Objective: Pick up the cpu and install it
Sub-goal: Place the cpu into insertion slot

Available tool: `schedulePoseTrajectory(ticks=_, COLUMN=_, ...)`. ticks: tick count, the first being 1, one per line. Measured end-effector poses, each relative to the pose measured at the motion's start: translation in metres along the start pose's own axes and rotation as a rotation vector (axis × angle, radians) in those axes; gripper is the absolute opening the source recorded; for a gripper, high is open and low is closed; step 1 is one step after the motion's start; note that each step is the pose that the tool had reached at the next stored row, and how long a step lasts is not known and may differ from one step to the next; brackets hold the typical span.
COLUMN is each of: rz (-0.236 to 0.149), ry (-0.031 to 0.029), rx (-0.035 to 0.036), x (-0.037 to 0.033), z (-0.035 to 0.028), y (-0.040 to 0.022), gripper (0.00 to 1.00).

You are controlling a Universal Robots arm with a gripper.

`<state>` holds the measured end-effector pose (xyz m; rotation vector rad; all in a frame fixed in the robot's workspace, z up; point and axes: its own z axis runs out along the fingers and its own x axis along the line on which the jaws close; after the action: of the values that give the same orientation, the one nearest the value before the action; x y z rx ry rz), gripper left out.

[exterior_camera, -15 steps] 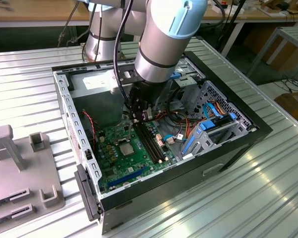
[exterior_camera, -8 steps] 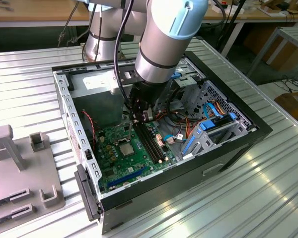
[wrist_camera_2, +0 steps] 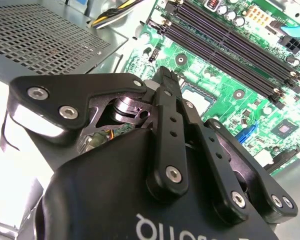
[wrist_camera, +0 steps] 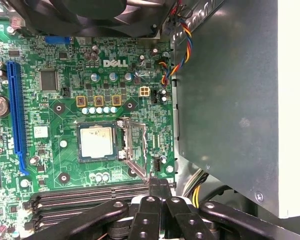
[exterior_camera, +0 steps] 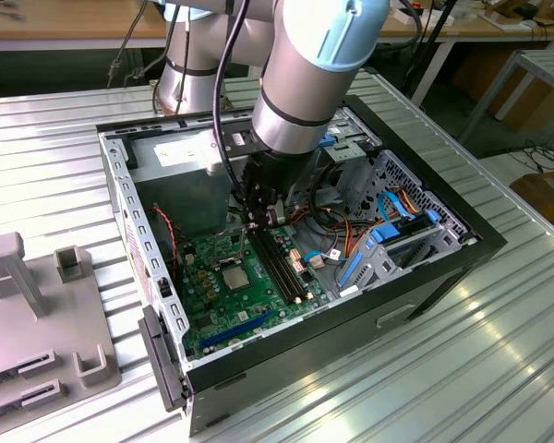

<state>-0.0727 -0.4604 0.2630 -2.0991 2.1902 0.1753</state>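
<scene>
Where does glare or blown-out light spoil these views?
Second wrist view: a washed-out white patch beside the gripper. First wrist view: a blown-out white strip past the dark metal panel; the cpu reflects light yet stays plainly visible. Exterior view: sheen on the ribbed table; the case interior sits darker under the arm.

The cpu (wrist_camera: 96, 142) is silver-grey, the board (wrist_camera: 65, 115) green (its long slot (wrist_camera: 16, 110) blue).

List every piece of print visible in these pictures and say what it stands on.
White maker's logo on the green circuit board: a brand name, left unquoted.
White lettering on the black body behind the claw: cut off, unreadable.
Tiny white markings across the board: too small to read.
Top of the flat silver-grey square cpu: faint marks, unreadable.
</scene>
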Motion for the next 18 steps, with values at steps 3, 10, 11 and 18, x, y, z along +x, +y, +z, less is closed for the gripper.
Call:
schedulePoseTrajectory(ticks=3, rz=0.0, ry=0.0002, rx=-0.0001, x=0.0005, z=-0.0001, y=0.0, gripper=0.11)
schedulePoseTrajectory(ticks=10, rz=0.0, ry=0.001, rx=0.0001, x=0.0037, z=-0.0006, y=-0.0001, gripper=0.11)
schedulePoseTrajectory(ticks=11, rz=0.0, ry=0.0012, rx=0.0001, x=0.0042, z=-0.0006, y=-0.0002, gripper=0.11)
schedulePoseTrajectory(ticks=18, rz=0.0, ry=0.0054, rx=0.0002, x=0.0079, z=-0.0012, y=-0.0003, gripper=0.11)
